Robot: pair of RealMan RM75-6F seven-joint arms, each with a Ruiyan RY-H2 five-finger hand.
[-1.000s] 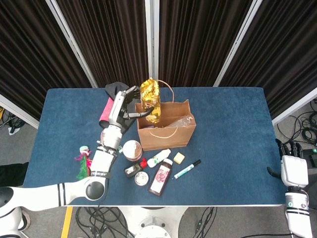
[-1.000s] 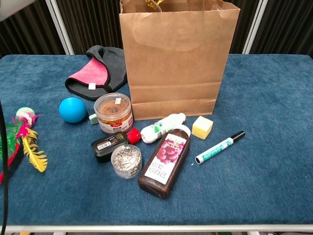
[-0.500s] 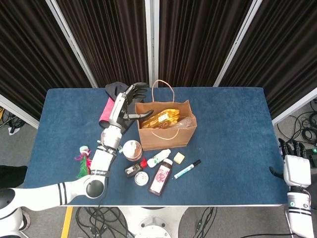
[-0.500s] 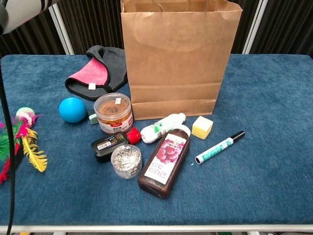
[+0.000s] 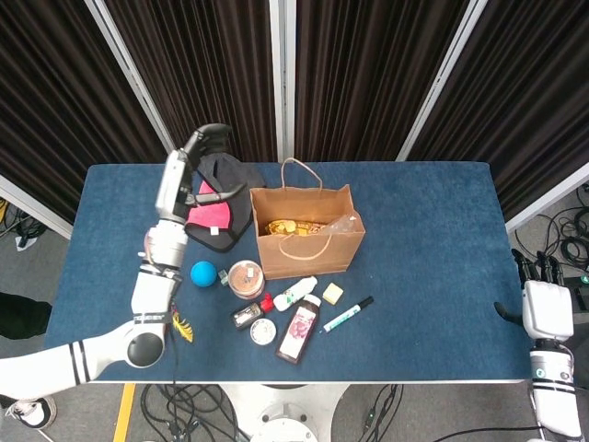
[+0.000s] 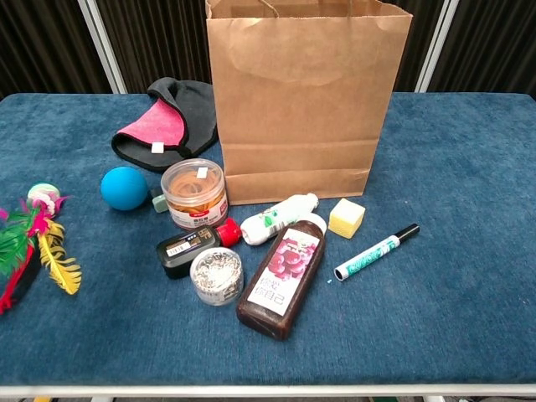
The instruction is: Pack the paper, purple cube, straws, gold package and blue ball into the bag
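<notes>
On the blue table [image 5: 433, 221] before dark curtains [image 5: 368, 74], the empty left hand [image 5: 198, 161] hangs spread.

I take the bag [image 5: 307, 241] as my landmark. Its mouth is open upward and nothing hangs over it, though its handles [image 5: 301, 175] arch across. Right of the bag I see bare blue table [image 5: 433, 239]. Left of it the blue ball [image 6: 124, 188] has open cloth on its far-left side, but the jar [image 6: 194, 193] crowds it bagward and the black-pink cloth [image 6: 167, 121] lies behind. In front, bottles [image 6: 280, 272] and marker [image 6: 376, 252] clutter approach; gaps there look tight, I think.
</notes>
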